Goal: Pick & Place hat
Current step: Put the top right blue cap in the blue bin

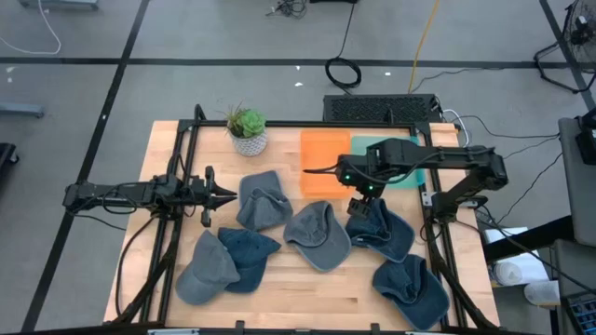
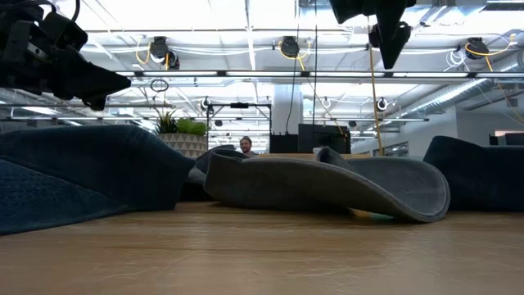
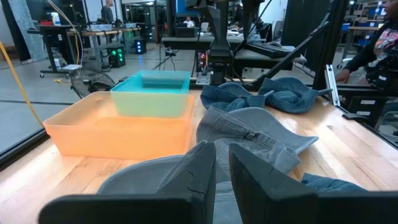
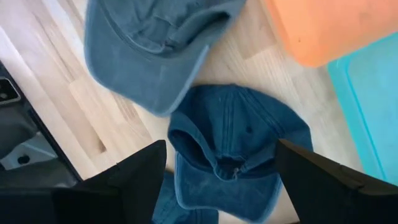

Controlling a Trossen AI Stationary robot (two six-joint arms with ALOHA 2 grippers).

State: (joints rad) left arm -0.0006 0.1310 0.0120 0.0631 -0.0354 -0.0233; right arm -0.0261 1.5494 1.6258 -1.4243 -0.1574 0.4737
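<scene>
1. Nearest the overhead camera, two dark arms were seen above a wooden bench (image 1: 279, 279) strewn with denim hats.
2. At the far left, the left tool (image 1: 226, 196) was held level above the bench beside a grey-blue hat (image 1: 262, 199), its fingers (image 3: 198, 169) drawn narrow with nothing between them.
3. Below it, near the front edge, a grey hat (image 1: 206, 271) and a darker blue hat (image 1: 247, 255) were seen overlapping.
4. Behind the left tool, a small potted plant (image 1: 248, 129) was stood near the back edge.
5. In the middle, a grey hat (image 1: 318, 234) was laid brim-out, just beside the grey-blue one.
6. Behind it, an orange bin (image 1: 324, 163) was set against a teal bin (image 1: 410, 175), the two touching.
7. Right of centre, the right tool (image 1: 359, 203) was hung over a dark blue hat (image 4: 239, 146), its fingers (image 4: 134, 177) spread wide to either side of the crown; no contact could be made out.
8. That dark blue hat was laid on the bench just in front of the bins, outside both.
9. At the far right front, another blue hat (image 1: 411, 289) was laid right against it.
</scene>
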